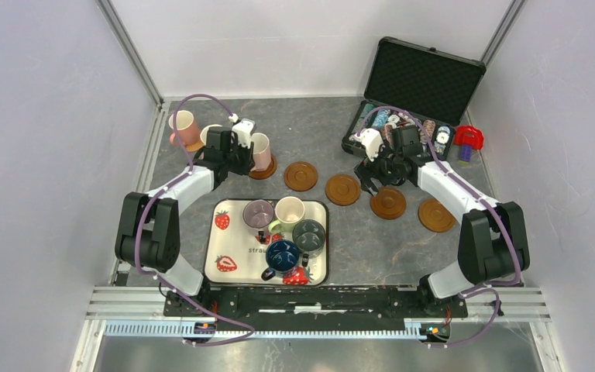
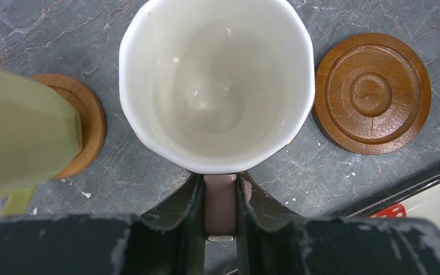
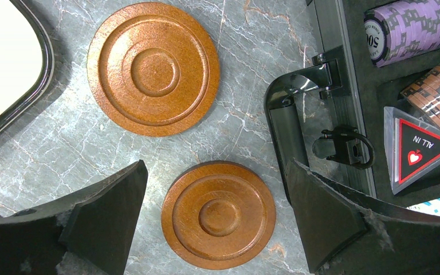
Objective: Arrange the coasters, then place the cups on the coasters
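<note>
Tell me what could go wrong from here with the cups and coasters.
The left gripper is shut on the pink ceramic cup's handle; retreating without opening could tip it into the neighbouring cream cup. The open right gripper straddles a round wooden coaster beside the black case; a finger might catch the latch.
</note>
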`<state>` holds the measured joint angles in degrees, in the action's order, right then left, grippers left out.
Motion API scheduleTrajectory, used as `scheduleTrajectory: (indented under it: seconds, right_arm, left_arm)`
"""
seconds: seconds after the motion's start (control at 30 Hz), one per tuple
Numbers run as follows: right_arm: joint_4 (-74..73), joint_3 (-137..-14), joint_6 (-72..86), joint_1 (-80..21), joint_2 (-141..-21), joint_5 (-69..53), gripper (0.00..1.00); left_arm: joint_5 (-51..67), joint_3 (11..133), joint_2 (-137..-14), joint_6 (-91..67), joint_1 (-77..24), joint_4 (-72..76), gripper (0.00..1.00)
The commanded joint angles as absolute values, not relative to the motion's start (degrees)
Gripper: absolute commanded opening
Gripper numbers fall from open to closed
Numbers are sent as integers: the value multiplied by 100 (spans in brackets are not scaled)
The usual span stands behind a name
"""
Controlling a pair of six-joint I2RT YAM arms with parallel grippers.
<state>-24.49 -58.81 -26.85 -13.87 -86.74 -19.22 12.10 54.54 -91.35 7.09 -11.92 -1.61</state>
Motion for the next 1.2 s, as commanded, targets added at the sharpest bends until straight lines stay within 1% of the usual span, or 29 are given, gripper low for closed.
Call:
scheduleTrajectory:
  seconds: [0.0, 0.03, 0.07, 0.23, 0.53, 0.57, 0.63, 0.7, 0.8, 0.97, 1.0, 1.07, 1.13, 1.17]
  right_arm:
    - [-2355, -6117, -2689, -1385, -8665, -1925, 98]
    - [-2358, -6112, -2698, -1388, -8663, -1923, 98]
    - [-2356, -6109, -2705, -1388, -8658, -1921, 98]
    - [-2352, -6066, -2720, -1384, -8620, -1898, 98]
    - [-2323, -6019, -2707, -1386, -8606, -1928, 98]
    - [-2321, -6012, -2707, -1389, -8609, -1926, 98]
    - [-2319, -6003, -2707, -1384, -8612, -1930, 98]
    - [-2321, -6001, -2707, -1389, -8602, -1942, 98]
    - [-2325, -6010, -2707, -1386, -8596, -1930, 98]
    - [-2320, -6011, -2716, -1381, -8589, -1921, 98]
    - [-2322, -6007, -2716, -1387, -8595, -1923, 98]
    - [-2331, -6016, -2716, -1388, -8592, -1923, 98]
    - [-2328, -6014, -2716, -1384, -8587, -1919, 98]
    - [-2329, -6016, -2716, -1387, -8592, -1924, 98]
  left_arm:
    - [1174, 5494, -9040, 705, -1182, 287, 6]
    - [1193, 5477, -9031, 697, -1186, 281, 10]
    - [1210, 5463, -9026, 697, -1186, 261, 12]
    - [1187, 5394, -8919, 683, -1187, 125, 14]
    - [1134, 5353, -8807, 700, -1186, 27, 16]
    - [1133, 5353, -8804, 709, -1187, 27, 20]
    - [1151, 5369, -8829, 725, -1189, 26, 33]
    - [1120, 5378, -8850, 737, -1186, -117, 42]
    - [1081, 5379, -8857, 718, -1185, -166, 49]
    - [1083, 5378, -8777, 757, -1182, -274, 56]
    - [1074, 5379, -8736, 761, -1179, -318, 58]
    - [1109, 5382, -8634, 781, -1169, -439, 68]
    - [1151, 5379, -8485, 821, -1169, -614, 84]
    - [1151, 5379, -8382, 839, -1165, -734, 89]
